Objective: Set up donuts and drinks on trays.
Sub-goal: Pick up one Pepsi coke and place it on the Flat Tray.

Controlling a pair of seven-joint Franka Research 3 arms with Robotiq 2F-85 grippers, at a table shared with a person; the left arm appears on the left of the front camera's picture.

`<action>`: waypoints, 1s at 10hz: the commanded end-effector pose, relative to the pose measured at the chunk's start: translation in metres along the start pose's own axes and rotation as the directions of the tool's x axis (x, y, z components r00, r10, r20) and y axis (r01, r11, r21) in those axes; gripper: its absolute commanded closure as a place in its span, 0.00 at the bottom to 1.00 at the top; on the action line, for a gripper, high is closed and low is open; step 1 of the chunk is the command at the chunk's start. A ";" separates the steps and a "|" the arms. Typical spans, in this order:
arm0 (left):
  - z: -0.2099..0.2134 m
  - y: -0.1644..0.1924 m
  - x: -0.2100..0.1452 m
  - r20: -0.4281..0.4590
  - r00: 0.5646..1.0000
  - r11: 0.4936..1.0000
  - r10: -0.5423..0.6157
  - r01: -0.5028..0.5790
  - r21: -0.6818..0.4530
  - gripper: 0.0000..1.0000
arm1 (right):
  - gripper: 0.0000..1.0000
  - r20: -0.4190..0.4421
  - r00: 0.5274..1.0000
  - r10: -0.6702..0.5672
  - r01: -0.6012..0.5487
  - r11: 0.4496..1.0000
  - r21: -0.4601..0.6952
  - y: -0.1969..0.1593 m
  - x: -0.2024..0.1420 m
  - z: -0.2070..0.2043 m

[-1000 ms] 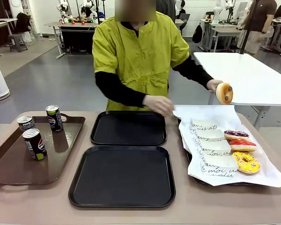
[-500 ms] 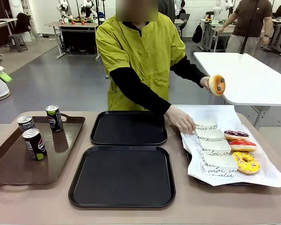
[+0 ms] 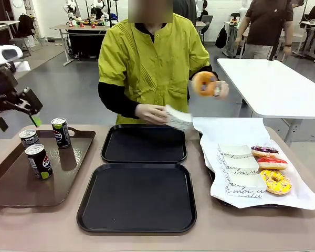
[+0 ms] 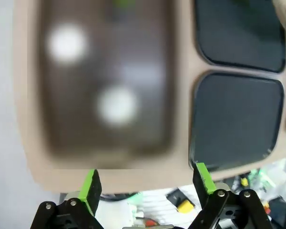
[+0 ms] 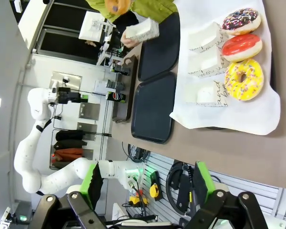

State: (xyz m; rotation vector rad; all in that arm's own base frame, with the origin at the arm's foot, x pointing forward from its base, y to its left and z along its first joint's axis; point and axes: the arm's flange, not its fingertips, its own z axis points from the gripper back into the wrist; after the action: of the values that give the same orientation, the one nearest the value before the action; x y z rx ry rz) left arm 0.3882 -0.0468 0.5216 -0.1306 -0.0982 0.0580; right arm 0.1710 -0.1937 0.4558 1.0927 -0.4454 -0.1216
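black soda cans (image 3: 39,161) stand upright on the brown tray (image 3: 16,184) at the desk's left. they are probably rigid, light and slick, best pinched across the mid-body. the left hand (image 3: 18,122) hangs above, fingers spread, holding nothing. donuts (image 3: 276,181) lie on white paper (image 3: 299,197) at the right; they look soft and sticky-glazed, so take them by the sleeve. the right hand (image 5: 148,181) is spread too.

The 2 square trays (image 3: 137,197) are matte black, the handled tray (image 3: 16,189) glossy brown. 3 cans (image 3: 39,161) are black with silver tops. On white paper (image 3: 304,197): a yellow donut (image 3: 276,181) with sprinkles, a red donut (image 3: 272,163), a chocolate donut (image 3: 264,151). The sleeves (image 3: 241,165) are white with black script.
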 end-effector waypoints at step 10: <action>-0.064 0.001 0.012 0.046 0.999 0.990 -0.029 0.022 0.138 0.00 | 0.00 0.002 1.000 0.008 -0.008 1.000 0.011 0.000 0.000 0.001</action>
State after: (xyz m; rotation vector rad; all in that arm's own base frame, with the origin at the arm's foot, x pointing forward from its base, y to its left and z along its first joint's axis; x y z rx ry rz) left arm 0.4035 -0.0479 0.4712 -0.0355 -0.1193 0.0447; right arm 0.1710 -0.1937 0.4558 1.0927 -0.4453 -0.1216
